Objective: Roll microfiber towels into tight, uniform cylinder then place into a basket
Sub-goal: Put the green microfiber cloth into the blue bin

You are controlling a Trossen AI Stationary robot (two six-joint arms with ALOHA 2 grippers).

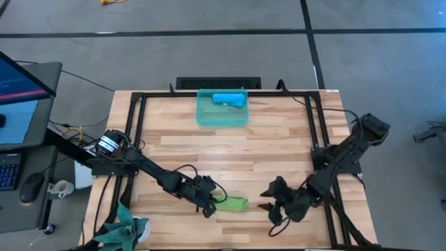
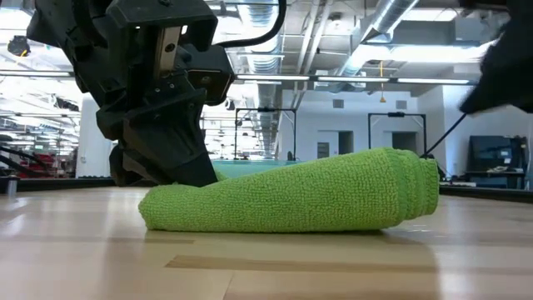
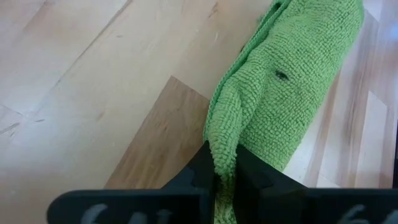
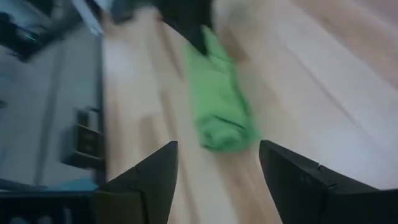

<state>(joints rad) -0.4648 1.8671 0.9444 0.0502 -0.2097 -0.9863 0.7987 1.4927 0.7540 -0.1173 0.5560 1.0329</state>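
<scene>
My left claw (image 3: 225, 180) clenched on end of lime green towel (image 1: 233, 203), which lies rolled on counter (image 1: 230, 150) at near edge. My right claw (image 4: 217, 177) released, fingers spread wide, just beside roll's free end, not touching. Well beyond both claws, at counter's far edge, I see basket (image 1: 221, 116); sky-blue towel (image 1: 229, 99) lies rolled inside it, against far wall.

Industrial lab: exposed ceiling ducts (image 2: 400, 21)
</scene>
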